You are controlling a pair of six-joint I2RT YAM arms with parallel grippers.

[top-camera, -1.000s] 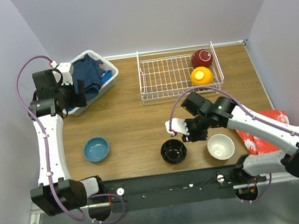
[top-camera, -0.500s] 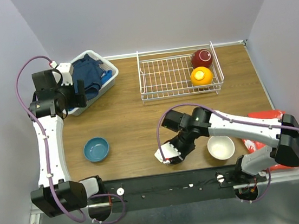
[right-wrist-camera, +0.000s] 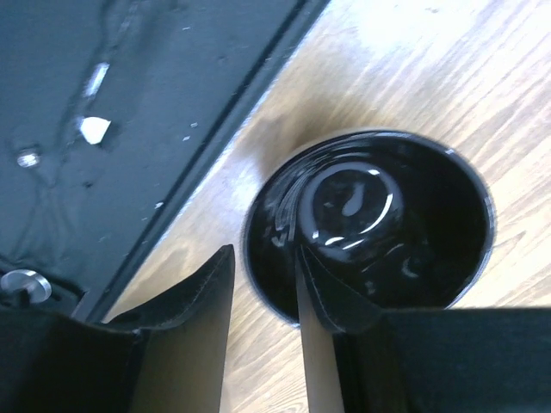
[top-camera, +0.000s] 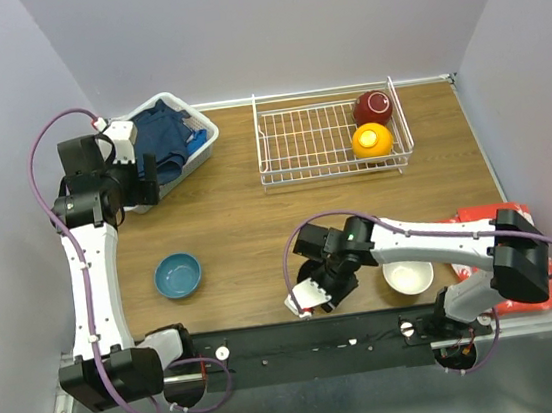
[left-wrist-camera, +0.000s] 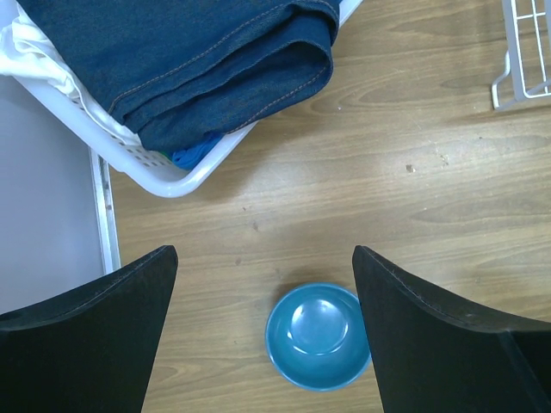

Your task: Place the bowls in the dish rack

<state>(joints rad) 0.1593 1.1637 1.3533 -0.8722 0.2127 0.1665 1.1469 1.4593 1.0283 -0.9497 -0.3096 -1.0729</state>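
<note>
A glossy black bowl stands upright on the wood near the table's front edge. In the top view my right arm mostly hides it. My right gripper is open and straddles the bowl's near rim, with one finger inside and the other outside. Wood shows between the outer finger and the rim. A blue bowl sits at the front left, far below my left gripper, which is open and holds nothing. A white bowl sits right of the black one. In the dish rack lie a maroon bowl and an orange bowl.
A white plastic basket with dark blue cloth stands at the back left, close to my left gripper. A red packet lies at the right edge under my right arm. The black base rail runs right beside the black bowl.
My right gripper has swung from right of the black bowl down to its near rim, and its jaws have narrowed a little. My left arm has barely shifted.
</note>
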